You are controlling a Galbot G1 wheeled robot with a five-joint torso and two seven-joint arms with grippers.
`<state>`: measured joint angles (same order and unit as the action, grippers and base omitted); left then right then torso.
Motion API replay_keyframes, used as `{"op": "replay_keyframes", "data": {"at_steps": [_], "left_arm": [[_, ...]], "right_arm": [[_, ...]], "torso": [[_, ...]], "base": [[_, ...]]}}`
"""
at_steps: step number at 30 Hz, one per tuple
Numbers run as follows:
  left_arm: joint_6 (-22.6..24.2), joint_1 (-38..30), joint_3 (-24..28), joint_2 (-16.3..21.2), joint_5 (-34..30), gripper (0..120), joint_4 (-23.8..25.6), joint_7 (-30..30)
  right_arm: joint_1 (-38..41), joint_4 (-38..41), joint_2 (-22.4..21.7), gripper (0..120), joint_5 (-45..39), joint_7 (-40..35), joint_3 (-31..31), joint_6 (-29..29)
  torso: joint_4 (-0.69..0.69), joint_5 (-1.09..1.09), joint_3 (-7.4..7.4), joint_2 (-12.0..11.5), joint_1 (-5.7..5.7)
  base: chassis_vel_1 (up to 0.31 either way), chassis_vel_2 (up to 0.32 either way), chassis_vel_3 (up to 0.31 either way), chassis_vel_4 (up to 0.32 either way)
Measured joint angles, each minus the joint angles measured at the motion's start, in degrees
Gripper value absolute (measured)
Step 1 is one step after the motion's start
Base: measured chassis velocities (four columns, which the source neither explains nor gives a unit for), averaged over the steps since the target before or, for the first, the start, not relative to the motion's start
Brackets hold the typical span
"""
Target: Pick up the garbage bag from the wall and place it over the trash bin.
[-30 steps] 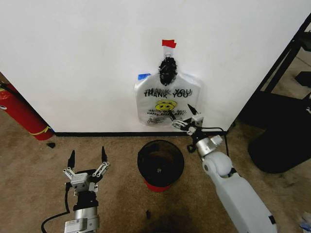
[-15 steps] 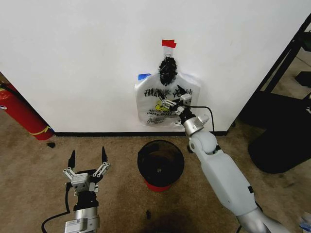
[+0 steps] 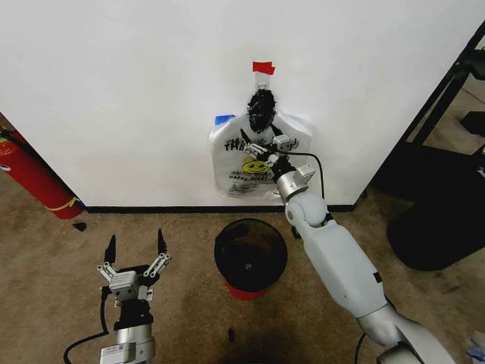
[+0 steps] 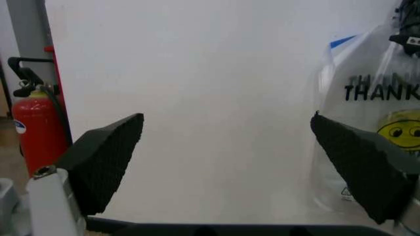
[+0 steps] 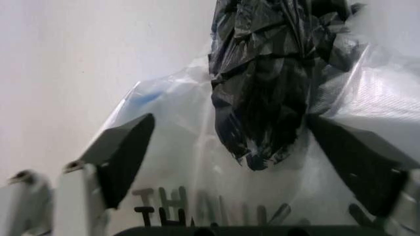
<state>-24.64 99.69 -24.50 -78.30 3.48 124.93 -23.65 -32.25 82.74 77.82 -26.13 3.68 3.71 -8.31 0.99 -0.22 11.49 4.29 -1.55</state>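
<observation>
Reaching for the garbage bag [image 3: 260,155] on the wall [image 3: 136,98]: grab step, nothing held yet. Right gripper [image 3: 261,147] is up against the front of the clear bag, level with the "THANK YOU" print, just below the dark bunched garbage bag. In the right wrist view its fingers [image 5: 121,152] are spread wide, one each side of that dark crumpled bunch, not pinching it from what I can see.

Left gripper [image 3: 136,250] is low over the carpet [image 3: 53,258], left of the trash bin [image 3: 250,256], fingers wide open, holding nothing. Looks idle.

Bag state: clear bag hangs flat on the wall under a red tape strip [image 3: 264,68], with a separate crumpled black garbage bag sticking out at the top. Thin see-through plastic, black lettering, yellow smiley, blue patch at the upper left corner. Bottom edge sits just above the baseboard, almost straight above the bin.

Bin: round, black, red base, standing on the carpet just off the wall, mouth open and unlined.

Next move, my read: close on the bunched black bag, not the loose clear film, or the plastic will probably slip or tear. Then lift up and away to free it from whatever holds it; can't tell whether that's a hook or tape. Black bag is floppy, so expect it to sag once it's off.

Red fire extinguisher [image 3: 34,178] far left, not in play.
</observation>
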Motion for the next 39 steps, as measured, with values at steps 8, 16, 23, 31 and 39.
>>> {"op": "replay_keyframes", "data": {"at_steps": [8, 16, 23, 31, 39], "left_arm": [[0.0, 0.1, 0.1, -0.2, 0.1, 100, 0.0, 0.0], [-0.1, 0.0, 0.2, -0.2, 0.1, 100, -0.2, 0.0], [-0.2, 0.1, 0.2, -0.2, 0.2, 100, -0.2, 0.0], [-0.2, 0.0, 0.2, -0.2, 0.2, 100, -0.2, -0.1], [-0.2, -0.1, 0.4, -0.1, 0.1, 100, -0.4, -0.1]], "right_arm": [[0.2, 0.2, 0.3, 57, 0.0, -0.6, -0.1, 0.3], [0.0, 1.1, 0.1, 27, 0.2, -1.0, 0.0, 0.4], [-0.2, 1.4, 0.2, 9, 0.4, -1.6, 0.0, 0.6], [-0.3, 1.9, -0.1, 0, 0.5, -2.3, 0.3, 0.8], [-3.1, 4.5, -1.3, 0, 0.7, -2.4, 1.3, 0.8]], "torso": [[0.00, 0.00, 0.00, 0.0, 0.00], [0.00, 0.00, 0.00, 0.0, 0.00], [0.00, 0.00, 0.00, 0.0, 0.00], [0.00, 0.01, 0.00, 0.0, 0.00], [0.00, 0.01, 0.00, 0.0, 0.00]], "base": [[0.000, 0.000, 0.000, 0.000], [0.000, 0.000, 0.000, 0.000], [0.000, 0.000, 0.000, 0.000], [0.000, 0.000, 0.000, 0.000], [0.000, 0.000, 0.000, 0.000]]}}
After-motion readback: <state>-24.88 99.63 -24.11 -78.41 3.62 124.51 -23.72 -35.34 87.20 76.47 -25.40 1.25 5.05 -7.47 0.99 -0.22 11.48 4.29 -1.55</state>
